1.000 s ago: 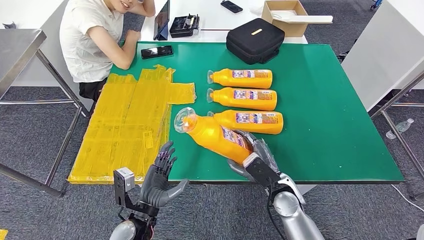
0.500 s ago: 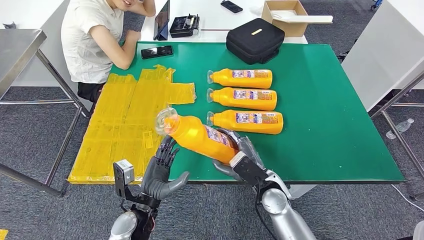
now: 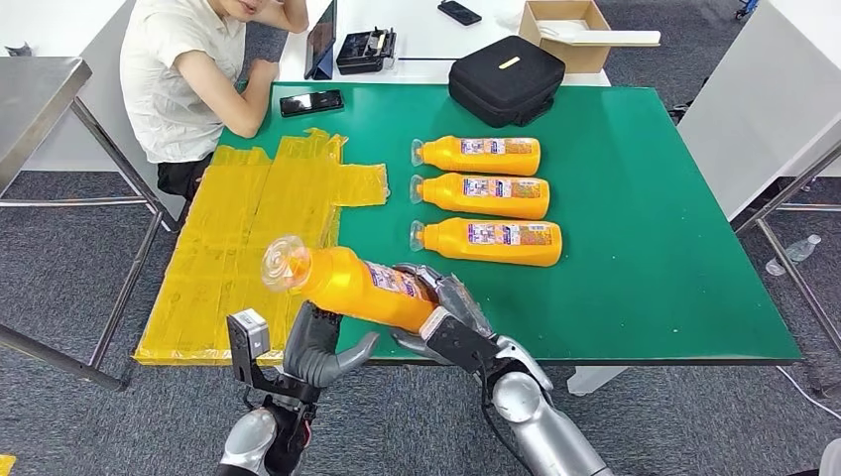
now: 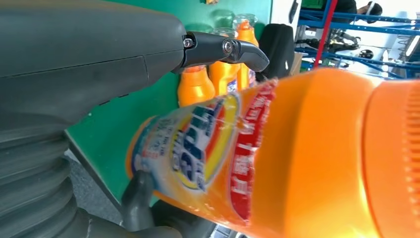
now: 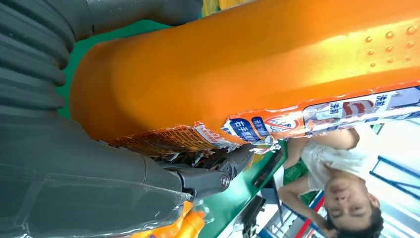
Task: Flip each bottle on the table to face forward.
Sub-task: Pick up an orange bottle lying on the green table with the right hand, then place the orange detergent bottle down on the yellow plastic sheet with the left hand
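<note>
Right hand (image 3: pixel 442 315) grips the base end of the held bottle (image 3: pixel 352 286), fingers wrapped round the orange body just below the label. The bottle is off the table (image 3: pixel 635 248), tilted, its clear cap (image 3: pixel 284 263) pointing to the upper left of the head view and overhanging the yellow sheets at left.

Left hand (image 3: pixel 315 349) sits under the bottle's cap-end shoulder, palm up, thumb out to the side. In the left wrist view its fingertip (image 4: pixel 247 52) stands apart from the label, so the fingers look spread with nothing held; whether the palm already touches the bottle, I cannot tell.

Three placed bottles (image 3: pixel 481 190) lie in a neat column at centre frame, caps to the left, labels up.

Risks, as judged:
- The grip is at one end only, with most of the bottle cantilevered out. If the right hand loosens before the left closes, the bottle likely drops onto the table.
- The loose, wrinkled label film (image 5: pixel 257 130) may slide under the fingers during rotation, giving a wrong final face.
- A wide swing back could knock the nearest placed bottle out of line.
- Yellow sheets (image 3: pixel 253 238) at left are a slippery landing spot.
</note>
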You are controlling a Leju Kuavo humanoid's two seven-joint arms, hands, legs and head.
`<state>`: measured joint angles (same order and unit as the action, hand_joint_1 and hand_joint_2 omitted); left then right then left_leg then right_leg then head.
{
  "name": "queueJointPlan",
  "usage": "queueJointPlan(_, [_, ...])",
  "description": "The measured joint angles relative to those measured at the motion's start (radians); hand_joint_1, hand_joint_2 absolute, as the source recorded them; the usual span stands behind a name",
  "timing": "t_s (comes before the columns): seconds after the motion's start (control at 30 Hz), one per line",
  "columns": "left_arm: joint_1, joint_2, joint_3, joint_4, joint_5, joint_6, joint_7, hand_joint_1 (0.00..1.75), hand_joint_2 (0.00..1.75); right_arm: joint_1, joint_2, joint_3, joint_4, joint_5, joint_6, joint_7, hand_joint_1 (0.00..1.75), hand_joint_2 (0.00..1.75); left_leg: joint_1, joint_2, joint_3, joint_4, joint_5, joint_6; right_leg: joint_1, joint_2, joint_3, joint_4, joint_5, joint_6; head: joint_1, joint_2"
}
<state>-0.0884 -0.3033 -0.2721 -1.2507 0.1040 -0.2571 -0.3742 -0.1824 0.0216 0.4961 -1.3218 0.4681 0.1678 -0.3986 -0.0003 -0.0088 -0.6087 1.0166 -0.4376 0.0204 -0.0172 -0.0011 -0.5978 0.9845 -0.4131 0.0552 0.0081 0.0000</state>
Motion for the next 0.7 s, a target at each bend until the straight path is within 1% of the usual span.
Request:
queueJointPlan(0.3, [-0.014, -0.002, -0.005, 0.011, 0.042, -0.041, -0.012, 0.0, 1.75, -0.031, 0.005, 0.063, 0.076, 0.002, -0.008, -0.005, 1.75, 1.75, 0.0, 0.0, 0.0, 0.0, 0.0, 0.0, 0.0, 0.0, 0.0, 0.0, 0.0, 0.0, 0.0, 0.0])
queueJointPlan(0.7, [-0.031, -0.002, -0.015, 0.019, 0.066, -0.023, -0.024, 0.0, 1.75, -0.057, 0.01, 0.107, 0.132, -0.003, -0.008, -0.01, 1.75, 1.75, 0.0, 0.0, 0.0, 0.0, 0.0, 0.0, 0.0, 0.0, 0.0, 0.0, 0.0, 0.0, 0.0, 0.0])
